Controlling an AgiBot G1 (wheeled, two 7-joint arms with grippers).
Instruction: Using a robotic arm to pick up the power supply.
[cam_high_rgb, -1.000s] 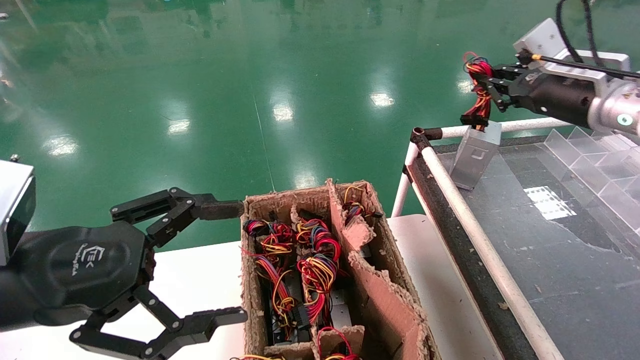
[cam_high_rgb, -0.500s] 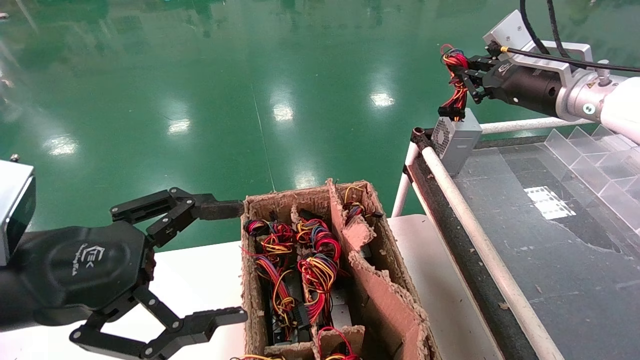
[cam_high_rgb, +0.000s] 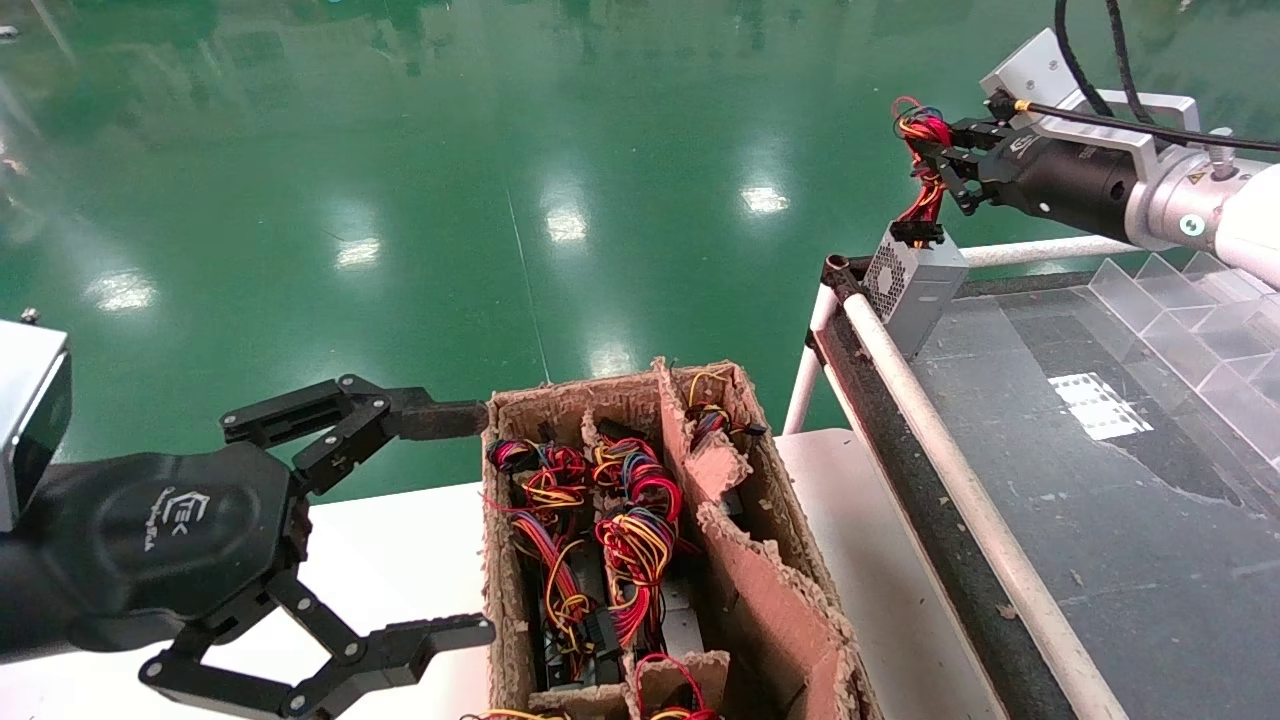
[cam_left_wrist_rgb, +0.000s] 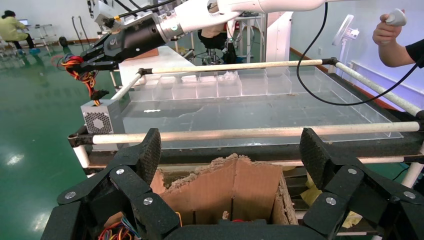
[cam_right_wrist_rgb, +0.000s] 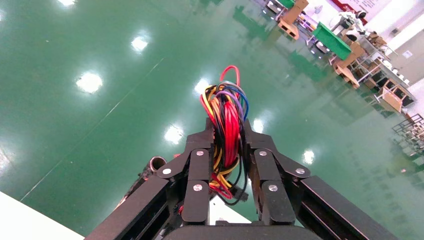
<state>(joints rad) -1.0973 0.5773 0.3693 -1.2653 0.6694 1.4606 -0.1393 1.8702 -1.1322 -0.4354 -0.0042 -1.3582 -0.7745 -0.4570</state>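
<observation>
We see a glossy green factory floor (cam_high_rgb: 400, 200) mirroring ceiling lights, and a white counter (cam_high_rgb: 400, 560) in front of us. On the counter stands one torn brown cardboard divider box (cam_high_rgb: 780, 600), its compartments packed with bundles of red, yellow and blue wires over grey metal units; we cannot count those units. To our right runs a dark conveyor-like table (cam_high_rgb: 1100, 480) framed by white tubes, with several rows of clear plastic dividers (cam_high_rgb: 1200, 310) along its far side.

We count two grippers. The left gripper (cam_high_rgb: 450, 525) is parked over the counter just beside the box, its fingers spread wide and holding nothing. The right gripper (cam_high_rgb: 935, 150), at the far corner of the dark table, is clenched on the wire bundle (cam_right_wrist_rgb: 227, 120) of one power supply (cam_high_rgb: 912, 285); the right wrist view shows the wires pinched between both fingers. The grey power supply, vent side facing us, hangs below the right gripper by those wires at the table's corner rail, tilted; we cannot tell whether its lower edge touches the table.

In the left wrist view, one person's hand (cam_left_wrist_rgb: 387, 32) holds a controller, and another person (cam_left_wrist_rgb: 10, 30) sits far off.
</observation>
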